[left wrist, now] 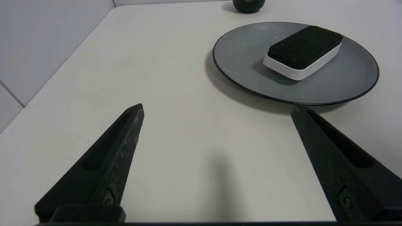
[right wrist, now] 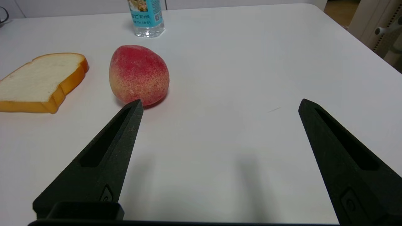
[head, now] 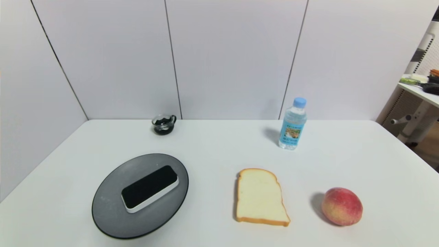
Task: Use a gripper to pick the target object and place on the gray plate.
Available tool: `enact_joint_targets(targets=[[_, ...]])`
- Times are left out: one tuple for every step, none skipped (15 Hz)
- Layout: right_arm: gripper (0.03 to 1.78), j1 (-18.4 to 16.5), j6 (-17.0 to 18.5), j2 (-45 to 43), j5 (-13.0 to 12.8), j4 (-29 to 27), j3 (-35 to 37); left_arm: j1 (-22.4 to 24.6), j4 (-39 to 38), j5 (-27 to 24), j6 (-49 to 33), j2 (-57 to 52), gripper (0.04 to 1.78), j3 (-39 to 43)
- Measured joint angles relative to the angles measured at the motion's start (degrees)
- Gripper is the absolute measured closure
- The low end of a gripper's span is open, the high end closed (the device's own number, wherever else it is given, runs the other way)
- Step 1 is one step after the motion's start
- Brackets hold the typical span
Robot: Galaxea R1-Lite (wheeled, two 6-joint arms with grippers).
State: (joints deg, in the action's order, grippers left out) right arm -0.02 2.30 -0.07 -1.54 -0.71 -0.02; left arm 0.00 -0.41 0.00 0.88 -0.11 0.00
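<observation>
The target object (head: 150, 188), a flat block with a black top over a white base, lies on the gray plate (head: 109, 206), set diagonally across the plate's middle, its white base resting on the speckled face; the plate sits on the white surface (head: 212, 151) at the near left; neither arm shows in the head view.

The left gripper (left wrist: 216, 108) hangs low over the bare surface, near side and to the left of the plate, holding nothing, its jaws spread wide apart; in its wrist view the plate's thin black rim lies just beyond one fingertip, and the block sits well apart from both fingers.

The right gripper (right wrist: 220, 103) hovers over the near right of the surface, jaws likewise wide apart and empty; a peach (head: 342, 206) lies close beyond one fingertip, not touching it as far as can be told.

A bread slice (head: 259, 197) lies flat between the plate and the peach; a water bottle (head: 292, 124) with a blue cap stands upright farther back on the right; a small glass cup (head: 164, 124) with dark contents stands at the far edge, behind the plate.
</observation>
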Motion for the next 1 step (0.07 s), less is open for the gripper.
enact_joint_targets(targets=[[0.1,0.0,0.2,0.0,0.0,0.5,0.0,0.0,0.0,0.0,0.0,0.0,0.13,0.0]])
